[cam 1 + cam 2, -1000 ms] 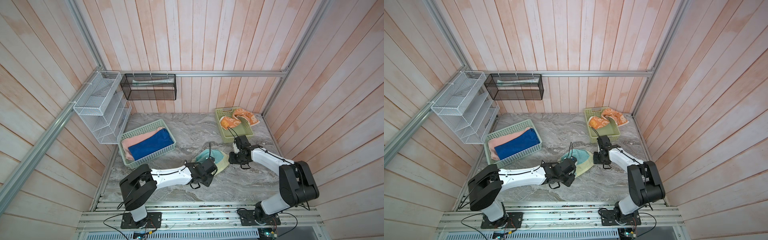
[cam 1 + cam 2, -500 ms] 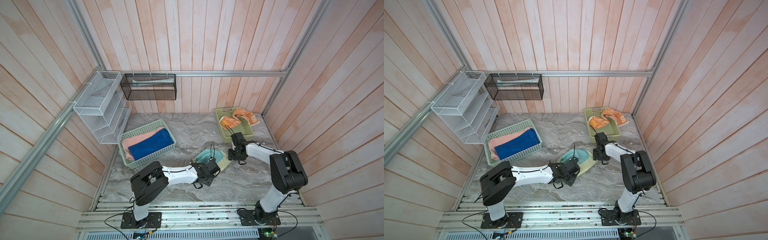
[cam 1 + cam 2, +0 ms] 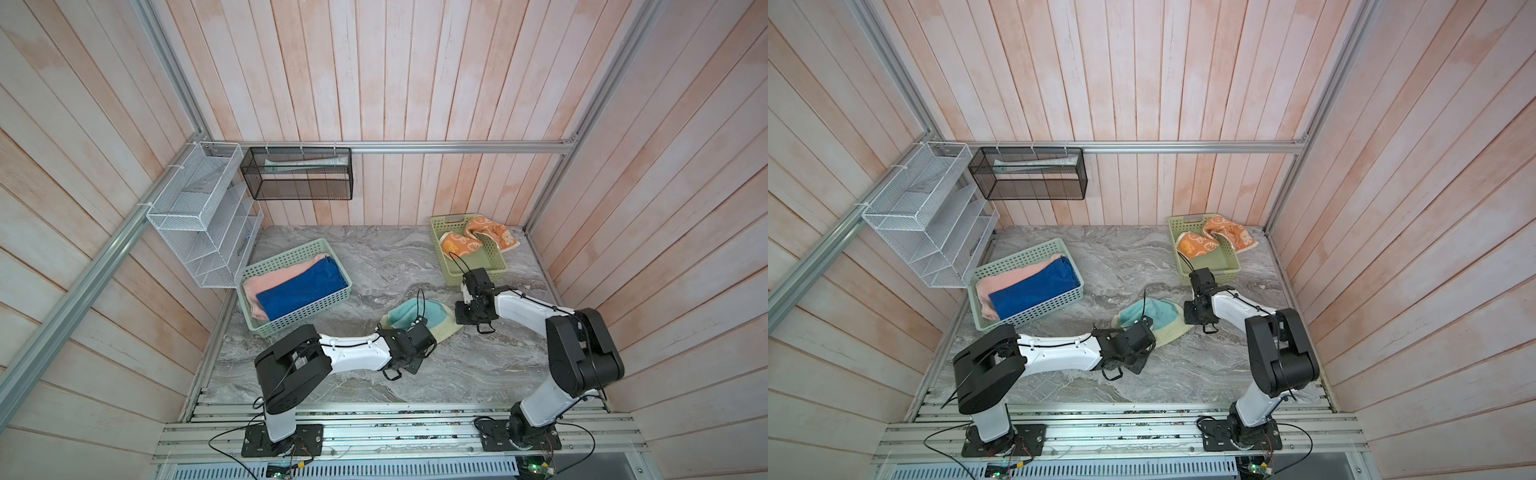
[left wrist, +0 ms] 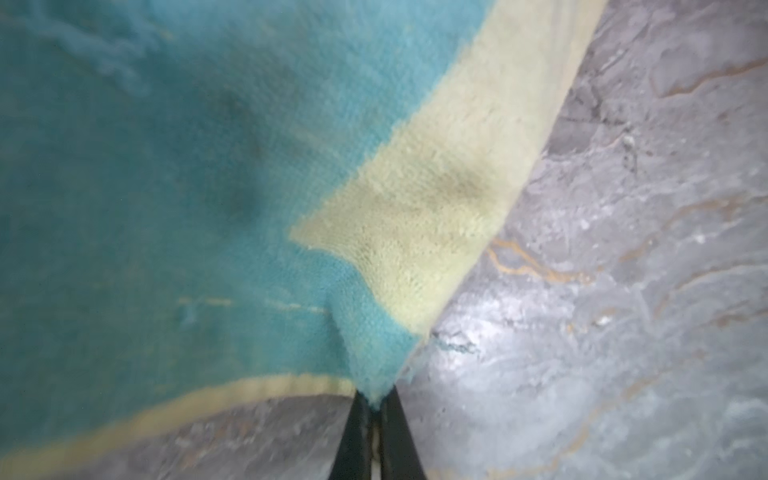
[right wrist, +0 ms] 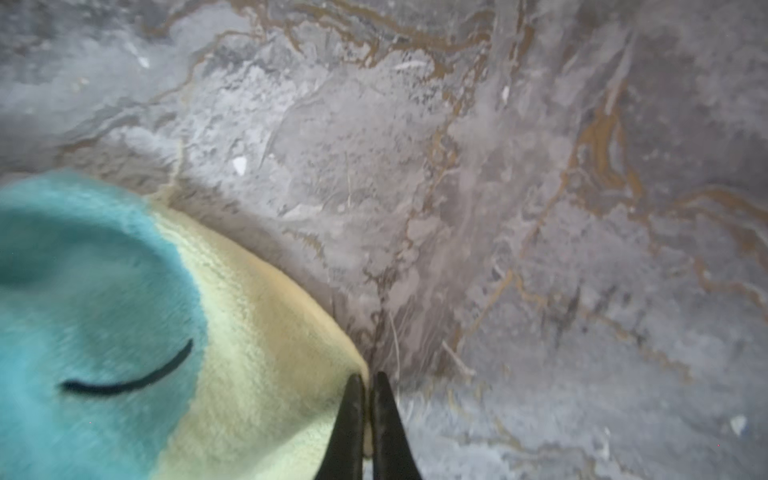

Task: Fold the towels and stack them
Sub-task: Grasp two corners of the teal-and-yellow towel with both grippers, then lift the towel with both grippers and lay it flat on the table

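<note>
Yellow whale towel (image 3: 432, 315), corners inside closed left gripper (image 4: 376, 400) and right gripper (image 5: 365, 380)

The pale yellow whale towel (image 3: 419, 318) lies rumpled mid-counter (image 3: 457, 365) with its teal face up. One teal corner is pinched in the left gripper (image 4: 374, 405) and a yellow corner in the right gripper (image 5: 365, 382). The royal blue towel (image 3: 301, 291) lies folded against the folded pink towel (image 3: 272, 279) inside the pale green basket (image 3: 307, 307). The orange rabbit towel (image 3: 478, 241) drapes crumpled over the rim of the yellow-green basket (image 3: 478, 266), part inside and part outside.
</note>
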`<action>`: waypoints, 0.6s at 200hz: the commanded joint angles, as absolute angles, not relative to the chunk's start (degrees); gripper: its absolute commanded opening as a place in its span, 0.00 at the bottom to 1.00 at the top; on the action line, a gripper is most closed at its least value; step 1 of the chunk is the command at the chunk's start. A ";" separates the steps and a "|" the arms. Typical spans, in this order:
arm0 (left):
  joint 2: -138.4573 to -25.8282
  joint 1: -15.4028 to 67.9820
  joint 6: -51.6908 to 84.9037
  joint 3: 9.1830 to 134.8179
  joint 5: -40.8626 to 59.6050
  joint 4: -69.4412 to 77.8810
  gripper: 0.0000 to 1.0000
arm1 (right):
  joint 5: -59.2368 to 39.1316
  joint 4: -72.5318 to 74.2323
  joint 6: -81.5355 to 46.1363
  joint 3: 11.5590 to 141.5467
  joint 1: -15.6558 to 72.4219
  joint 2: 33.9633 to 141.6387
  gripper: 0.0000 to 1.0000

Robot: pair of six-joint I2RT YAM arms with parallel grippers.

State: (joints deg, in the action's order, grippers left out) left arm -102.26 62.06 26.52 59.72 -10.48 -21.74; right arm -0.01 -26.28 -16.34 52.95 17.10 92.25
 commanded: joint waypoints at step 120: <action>-65.46 63.52 17.78 85.33 -24.56 -43.58 0.00 | 17.74 -47.88 -22.31 87.63 36.46 57.24 0.00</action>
